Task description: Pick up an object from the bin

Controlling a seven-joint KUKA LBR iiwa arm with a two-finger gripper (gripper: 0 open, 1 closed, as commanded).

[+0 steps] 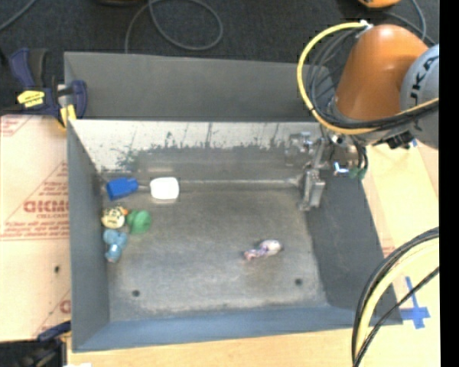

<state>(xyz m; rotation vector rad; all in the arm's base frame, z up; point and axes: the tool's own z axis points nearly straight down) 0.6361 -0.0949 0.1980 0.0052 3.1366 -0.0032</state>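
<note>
In the grey bin (214,228) nothing is picked yet; the gripper (314,196), wide or closed cannot be told, should likely be brought over the small pink thing (262,251).

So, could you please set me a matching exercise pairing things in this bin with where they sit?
Things:
1. white block
2. pinkish thing
3. green thing
4. gripper

Places:
A. alone, mid-floor towards the front
B. by the far right corner
C. at the far wall, beside the blue block
D. left side, next to the yellow thing

Pairs: 1-C, 2-A, 3-D, 4-B.
</note>
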